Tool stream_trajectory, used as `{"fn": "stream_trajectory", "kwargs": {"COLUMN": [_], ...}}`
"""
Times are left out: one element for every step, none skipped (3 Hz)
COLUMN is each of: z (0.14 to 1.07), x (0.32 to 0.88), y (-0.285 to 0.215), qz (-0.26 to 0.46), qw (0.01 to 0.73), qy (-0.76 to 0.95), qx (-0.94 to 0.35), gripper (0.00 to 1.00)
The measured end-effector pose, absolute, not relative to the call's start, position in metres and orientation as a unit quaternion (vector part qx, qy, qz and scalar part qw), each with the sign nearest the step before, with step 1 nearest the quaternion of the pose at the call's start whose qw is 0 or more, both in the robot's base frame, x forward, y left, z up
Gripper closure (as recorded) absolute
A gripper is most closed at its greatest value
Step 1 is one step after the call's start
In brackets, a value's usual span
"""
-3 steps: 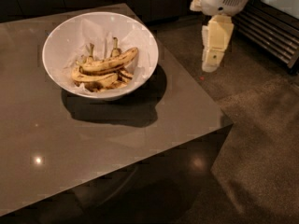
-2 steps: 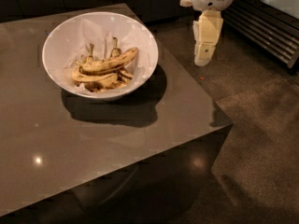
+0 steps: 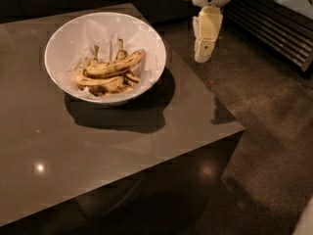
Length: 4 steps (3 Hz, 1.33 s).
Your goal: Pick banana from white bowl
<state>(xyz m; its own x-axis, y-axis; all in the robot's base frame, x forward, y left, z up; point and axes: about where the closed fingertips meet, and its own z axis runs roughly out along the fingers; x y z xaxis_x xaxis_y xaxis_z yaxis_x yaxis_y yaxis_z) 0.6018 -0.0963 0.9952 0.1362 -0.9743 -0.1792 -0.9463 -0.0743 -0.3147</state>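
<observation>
While the gripper (image 3: 204, 57) hangs at the upper right, pointing down, it sits out past the far right edge of the table (image 3: 122, 155) and above the dark speckled floor (image 3: 264, 131); well apart from the white bowl (image 3: 105, 13), touching nothing. Pale cream body under a white arm housing. Seen from this side it reads as one tapering block, so cannot tell whether it is spread or closed. White bowl stands on the far left part of the table, upright, throwing a broad shadow (image 3: 122, 119) toward the near side. Crumpled white paper lining (image 3: 98, 33) shows against the bowl's inner wall. Banana (image 3: 117, 65) lies inside the bowl on top of the pile, long and curved, yellow with brown speckling, its higher end aimed at the right rim. Beneath and beside it, smaller darker bananas (image 3: 100, 83), two of their stems (image 3: 120, 45) standing upright behind it. Tabletop is grey-brown and glossy, with a small bright light spot (image 3: 39, 168) near the front left. Dark slatted panel (image 3: 274, 28) runs along the upper right, behind the gripper.
</observation>
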Motion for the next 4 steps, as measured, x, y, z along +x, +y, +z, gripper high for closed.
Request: {"fn": "stream_trajectory", "kwargs": {"z": [0.996, 0.996, 0.998, 0.998], "x": [0.622, 0.637, 0.643, 0.653], "y": [-0.080, -0.066, -0.062, -0.052], "qz": [-0.041, -0.046, -0.050, -0.038], "qw": [0.182, 0.177, 0.190, 0.207], "qy": [0.634, 0.610, 0.609, 0.596], "qx": [-0.751, -0.771, -0.768, -0.775], "gripper": [0.00, 0.00, 0.00, 0.00]}}
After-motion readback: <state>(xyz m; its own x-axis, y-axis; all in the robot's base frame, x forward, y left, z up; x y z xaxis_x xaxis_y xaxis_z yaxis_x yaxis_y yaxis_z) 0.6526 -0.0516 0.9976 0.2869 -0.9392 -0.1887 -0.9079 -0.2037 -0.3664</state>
